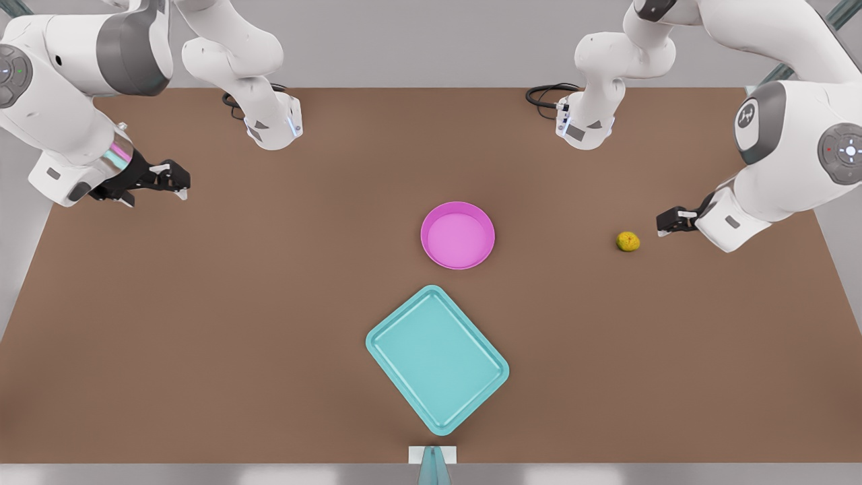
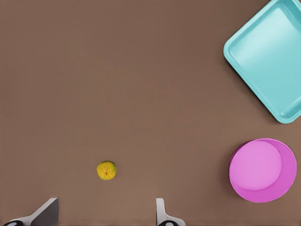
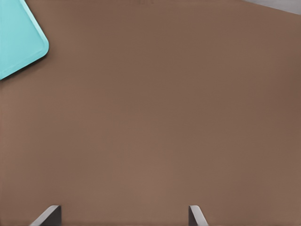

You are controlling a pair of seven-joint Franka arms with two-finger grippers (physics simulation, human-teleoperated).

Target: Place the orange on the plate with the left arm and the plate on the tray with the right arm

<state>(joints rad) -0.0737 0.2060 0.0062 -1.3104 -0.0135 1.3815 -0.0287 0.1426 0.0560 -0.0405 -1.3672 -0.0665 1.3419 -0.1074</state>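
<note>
Turquoise tray (image 1: pixel 438 360) sits nearest; left tool (image 1: pixel 667 223), spread wide, nears the orange (image 1: pixel 627 241), which could roll if nudged; right tool (image 1: pixel 168 180), spread, waits.

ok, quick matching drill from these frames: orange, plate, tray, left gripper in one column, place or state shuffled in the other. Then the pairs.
1. orange
2. plate
3. tray
4. left gripper

A. turquoise, nearest the table's front edge, nothing on it
B. open, beside the orange on the front view's right
C. pink, mid-table, nothing in it
D. on the bare table, apart from the plate

Pairs: 1-D, 2-C, 3-A, 4-B
</note>
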